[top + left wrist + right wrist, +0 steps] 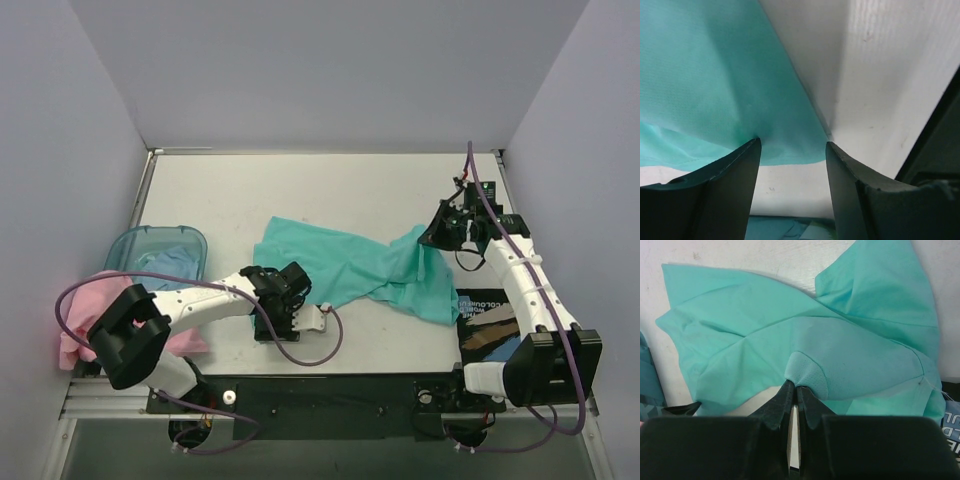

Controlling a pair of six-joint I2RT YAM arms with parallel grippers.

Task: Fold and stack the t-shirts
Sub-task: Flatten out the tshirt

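Left pincer (316, 317) open, jaws apart and nothing between them, low at the near middle of the counter (250, 190); in its wrist view the tips (792, 142) sit right at the near hem of the teal-green t-shirt (700, 75), bare counter (880, 75) to one side; right pincer (441, 234) closed, pinching a small fold of the teal-green t-shirt (790, 330) at its fingertips (795, 386), lifted over the shirt's right end; teal-green t-shirt (350, 265) lies spread and rumpled across the middle of the counter, right part bunched up toward the right pincer, its lower right corner reaching a flat dark printed item (490, 322) by the right arm's base; pale pink t-shirt (82, 312) heaped at the left edge, partly under the left arm, just beside the translucent blue tub (158, 248), which holds some bluish cloth.
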